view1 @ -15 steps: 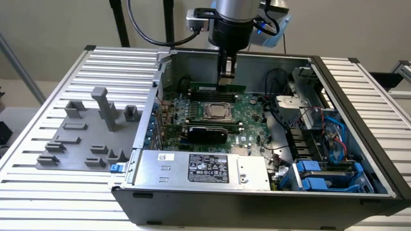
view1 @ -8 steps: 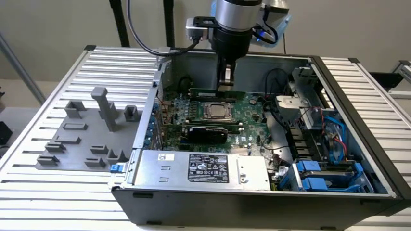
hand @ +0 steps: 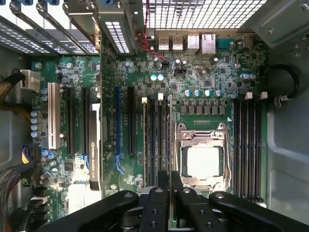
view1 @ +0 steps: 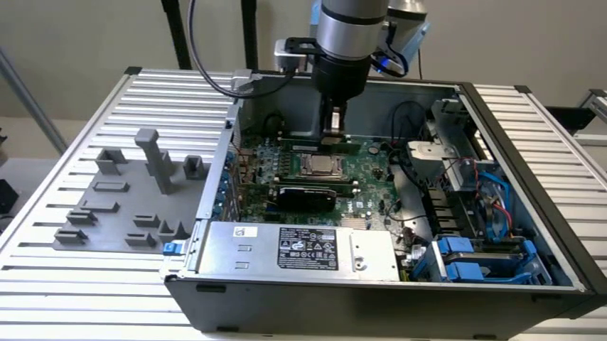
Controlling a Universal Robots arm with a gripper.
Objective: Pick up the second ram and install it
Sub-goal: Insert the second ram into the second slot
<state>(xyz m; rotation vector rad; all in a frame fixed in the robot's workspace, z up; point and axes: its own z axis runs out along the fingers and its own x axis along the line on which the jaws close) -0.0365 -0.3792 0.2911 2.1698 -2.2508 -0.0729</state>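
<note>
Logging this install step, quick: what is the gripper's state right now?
Gripper: closed, holding the long, thin, dark-green circuit-board ram stick inside the open dark grey metal computer case.

I'm seeing a ribbed metal surface [view1: 142,92] carrying the open computer case [view1: 379,302] and, at the exterior view's left (just beside it), a grey fixture plate [view1: 99,217].
</note>
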